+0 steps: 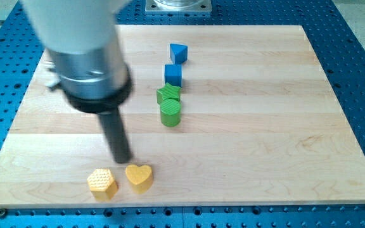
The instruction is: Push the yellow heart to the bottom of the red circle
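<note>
The yellow heart (139, 177) lies near the view's bottom edge of the wooden board, left of centre. My tip (124, 161) stands just above and to the left of it, very close to its upper left lobe. A yellow hexagon (102, 183) lies right beside the heart on its left, below and left of my tip. No red circle shows anywhere in the view; the arm's body hides the board's upper left part.
A blue triangle (178, 52), a blue cube (173, 75), a green star-like block (168, 94) and a green cylinder (170, 112) form a column at the board's centre top. The wooden board (265, 126) sits on a blue perforated table.
</note>
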Action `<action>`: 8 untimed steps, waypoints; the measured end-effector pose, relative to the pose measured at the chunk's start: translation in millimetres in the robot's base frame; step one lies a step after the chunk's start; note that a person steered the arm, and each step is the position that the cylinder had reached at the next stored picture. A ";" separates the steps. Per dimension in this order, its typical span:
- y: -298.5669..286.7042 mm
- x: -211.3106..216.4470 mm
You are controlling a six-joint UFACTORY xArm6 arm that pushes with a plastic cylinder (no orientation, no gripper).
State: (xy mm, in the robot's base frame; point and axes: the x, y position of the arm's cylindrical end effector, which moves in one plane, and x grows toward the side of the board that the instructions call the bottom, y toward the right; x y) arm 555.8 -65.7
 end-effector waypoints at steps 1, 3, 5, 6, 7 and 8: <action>85.3 1.2; 142.1 61.8; 4.1 44.4; -56.5 30.1; -73.3 2.1; -81.7 -32.3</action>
State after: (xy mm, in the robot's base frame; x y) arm 523.5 -147.4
